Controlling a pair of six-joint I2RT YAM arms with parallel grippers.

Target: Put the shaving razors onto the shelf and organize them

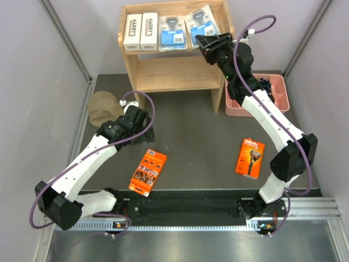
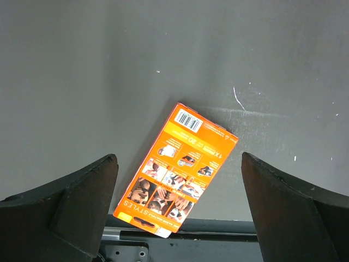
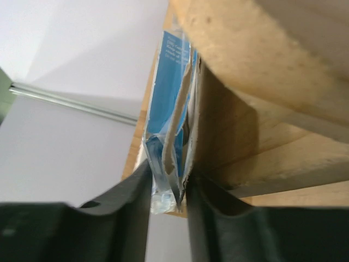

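The right gripper clasps the edge of a blue blister pack beside the wooden shelf.

Table under shelf, orange packs

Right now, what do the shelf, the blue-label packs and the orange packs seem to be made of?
Shelf: light unpainted wood, matte, grain and knots visible. Blue-label packs: clear, glossy plastic over a printed card, probably; the edge looks see-through up close. Orange packs: printed cardboard, likely, with a slight sheen.
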